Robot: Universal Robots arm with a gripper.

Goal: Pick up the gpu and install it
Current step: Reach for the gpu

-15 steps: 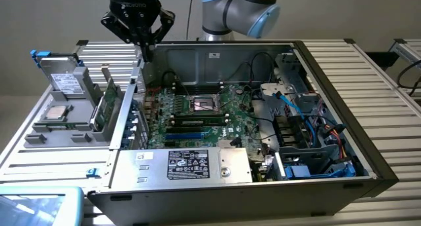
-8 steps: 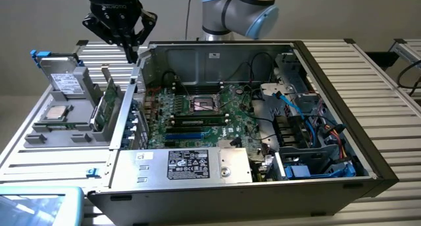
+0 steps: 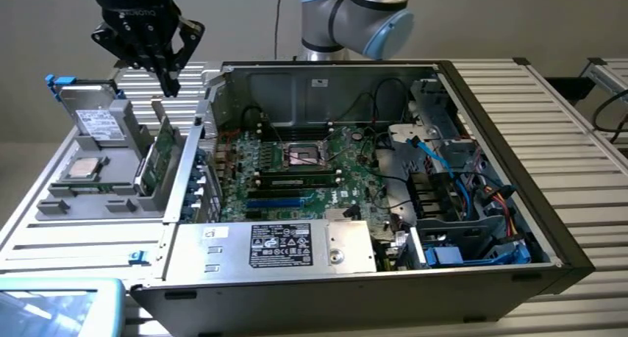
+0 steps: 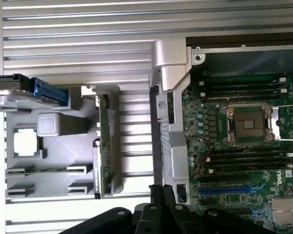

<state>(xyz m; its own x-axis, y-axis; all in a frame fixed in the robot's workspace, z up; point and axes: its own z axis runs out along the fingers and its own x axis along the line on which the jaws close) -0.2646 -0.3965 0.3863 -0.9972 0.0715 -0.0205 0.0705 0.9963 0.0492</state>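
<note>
Exterior view: one gpu point(image 3: 165, 154), one closed hand point(image 3: 170, 83)

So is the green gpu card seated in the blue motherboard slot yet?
No, the gpu stands on edge in the grey plastic holder outside the metal case.

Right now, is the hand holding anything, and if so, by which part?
Nothing is held. The hand is shut and empty, and hangs above the gray holder where the graphics card stands on edge, untouched.

Plain grey wall point(image 3: 490, 20), slatted metal table point(image 3: 549, 109), even light
</note>
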